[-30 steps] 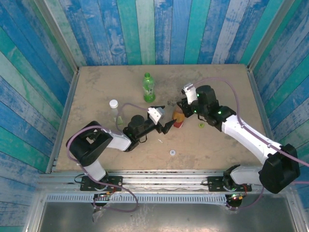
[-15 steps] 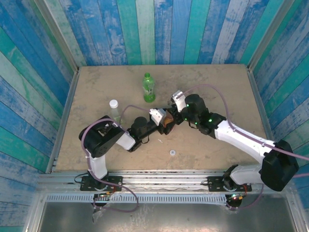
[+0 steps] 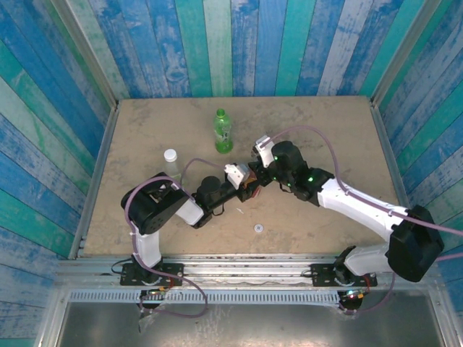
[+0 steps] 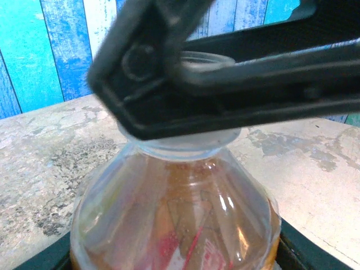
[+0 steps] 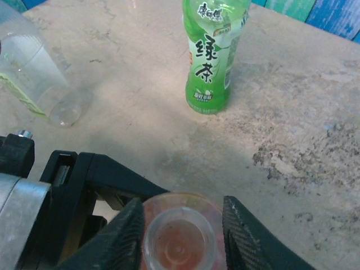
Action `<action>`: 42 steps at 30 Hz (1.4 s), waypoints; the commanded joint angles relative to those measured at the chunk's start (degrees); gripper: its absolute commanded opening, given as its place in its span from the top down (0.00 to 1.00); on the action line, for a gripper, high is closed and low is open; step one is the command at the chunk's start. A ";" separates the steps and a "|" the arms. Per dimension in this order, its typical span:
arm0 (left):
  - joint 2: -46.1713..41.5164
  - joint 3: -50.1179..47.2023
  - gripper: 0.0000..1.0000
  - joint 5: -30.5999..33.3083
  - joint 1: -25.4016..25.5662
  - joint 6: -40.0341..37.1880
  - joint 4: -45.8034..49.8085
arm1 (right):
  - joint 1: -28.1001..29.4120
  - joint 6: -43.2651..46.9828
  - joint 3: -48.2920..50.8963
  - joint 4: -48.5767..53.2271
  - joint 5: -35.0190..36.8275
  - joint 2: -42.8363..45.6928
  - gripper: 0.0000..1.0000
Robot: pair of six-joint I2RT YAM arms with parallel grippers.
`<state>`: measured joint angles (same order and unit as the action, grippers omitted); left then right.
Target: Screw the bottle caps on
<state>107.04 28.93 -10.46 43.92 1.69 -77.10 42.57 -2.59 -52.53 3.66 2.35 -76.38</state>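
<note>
A mottled beige stone-look table (image 3: pixel 325 130) is boxed in by walls of blue and teal painted planks (image 3: pixel 231 43). At its centre the left gripper (image 3: pixel 244 189) is clamped on the amber plastic bottle with a red label (image 4: pixel 174 225). The right gripper (image 5: pixel 179 225) straddles the bottle's uncapped neck; whether it grips cannot be told. A green plastic bottle (image 3: pixel 223 131) stands farther back, a clear white-capped bottle (image 3: pixel 171 165) to the left, and a loose white round cap (image 3: pixel 257 228) nearer.

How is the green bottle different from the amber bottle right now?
The green bottle stands free at the back, nothing touching it; the amber bottle sits nearer the middle, clamped by the left claw, with the right claw straddling its open neck. The green bottle has a green label with printed characters; the amber bottle's label is red. Both stand upright.
</note>
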 commanded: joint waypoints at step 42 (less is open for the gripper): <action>-2.46 -9.75 0.48 -24.62 -8.77 -1.63 -9.23 | 23.27 -6.51 35.37 -4.11 4.65 16.09 0.46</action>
<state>106.21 20.14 -34.65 35.14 0.64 -86.59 65.34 -8.45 -17.74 3.31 5.80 -57.34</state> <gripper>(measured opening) 0.589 0.550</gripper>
